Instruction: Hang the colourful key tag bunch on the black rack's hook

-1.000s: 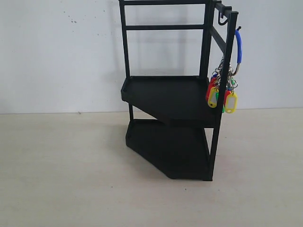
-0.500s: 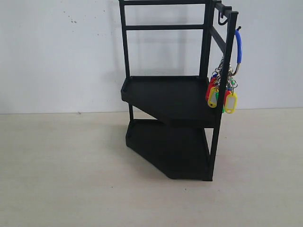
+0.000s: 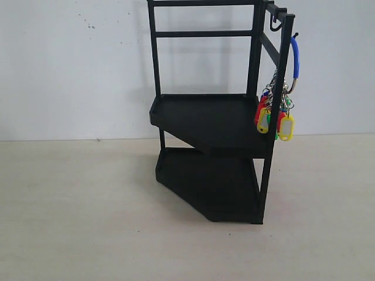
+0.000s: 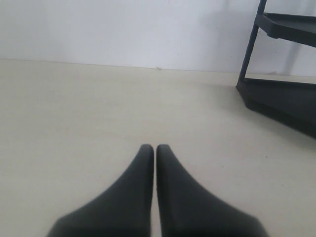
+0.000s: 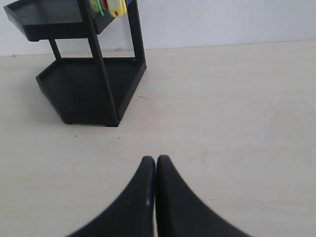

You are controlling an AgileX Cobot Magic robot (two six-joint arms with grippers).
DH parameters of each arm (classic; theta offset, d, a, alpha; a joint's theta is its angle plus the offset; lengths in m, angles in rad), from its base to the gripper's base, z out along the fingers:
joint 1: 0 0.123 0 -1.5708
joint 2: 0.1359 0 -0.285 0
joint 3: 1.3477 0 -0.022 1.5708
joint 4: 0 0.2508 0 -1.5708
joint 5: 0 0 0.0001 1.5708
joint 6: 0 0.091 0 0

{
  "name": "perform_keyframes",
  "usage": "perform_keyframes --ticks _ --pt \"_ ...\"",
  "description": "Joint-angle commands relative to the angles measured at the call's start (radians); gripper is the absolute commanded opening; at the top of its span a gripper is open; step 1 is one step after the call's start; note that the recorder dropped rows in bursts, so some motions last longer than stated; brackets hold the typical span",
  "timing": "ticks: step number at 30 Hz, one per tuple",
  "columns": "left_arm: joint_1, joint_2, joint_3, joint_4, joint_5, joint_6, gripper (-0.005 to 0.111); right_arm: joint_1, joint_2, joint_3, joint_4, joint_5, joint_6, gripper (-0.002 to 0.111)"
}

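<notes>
The black rack (image 3: 212, 117) stands on the table against the white wall. The colourful key tag bunch (image 3: 276, 120) hangs by its blue-sleeved loop (image 3: 296, 57) from the hook (image 3: 295, 36) on the rack's right front post. No arm shows in the exterior view. My left gripper (image 4: 155, 148) is shut and empty over bare table, with the rack (image 4: 281, 74) off to one side. My right gripper (image 5: 155, 159) is shut and empty too, well short of the rack (image 5: 84, 74); the tags (image 5: 111, 7) peek in at that view's edge.
A curled J-shaped black hook (image 3: 273, 24) hangs from the rack's top crossbar. The pale table (image 3: 88, 216) stretches around the rack up to the white wall (image 3: 70, 70).
</notes>
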Motion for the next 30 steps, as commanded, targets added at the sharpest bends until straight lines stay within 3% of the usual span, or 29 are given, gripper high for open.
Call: perform_keyframes --ticks 1,30 --pt "-0.001 -0.002 -0.001 0.003 -0.004 0.003 0.004 -0.004 -0.004 0.0 -0.001 0.001 -0.004 0.0" --pt "-0.001 -0.002 -0.001 0.003 -0.004 0.003 0.004 -0.015 -0.004 0.0 0.001 -0.001 -0.004 0.0"
